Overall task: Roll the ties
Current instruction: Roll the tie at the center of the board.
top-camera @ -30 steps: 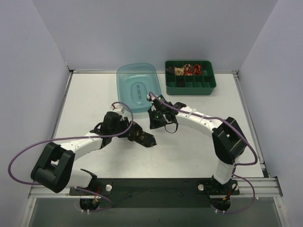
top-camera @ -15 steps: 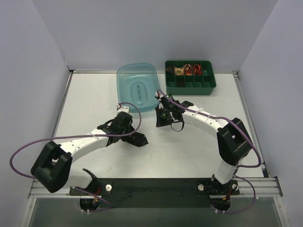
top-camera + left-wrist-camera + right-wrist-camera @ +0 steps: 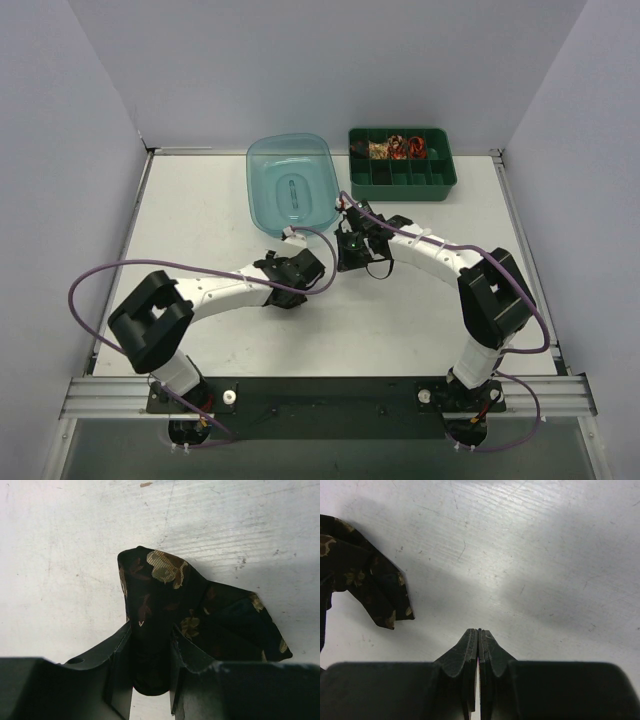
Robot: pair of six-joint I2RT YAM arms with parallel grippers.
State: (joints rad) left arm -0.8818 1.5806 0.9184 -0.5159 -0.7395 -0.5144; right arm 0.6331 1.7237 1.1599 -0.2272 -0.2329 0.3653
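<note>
Possibly the tie (image 3: pixel 165 582) slips and unrolls, since only the left gripper (image 3: pixel 150 632) pinches it; the right gripper (image 3: pixel 479 634) is pressed together, empty.

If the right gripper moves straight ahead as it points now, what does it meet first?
The right gripper would probably meet only bare table; the tie lies aside, left in its wrist view.

Even diffuse light, soft shadows.
</note>
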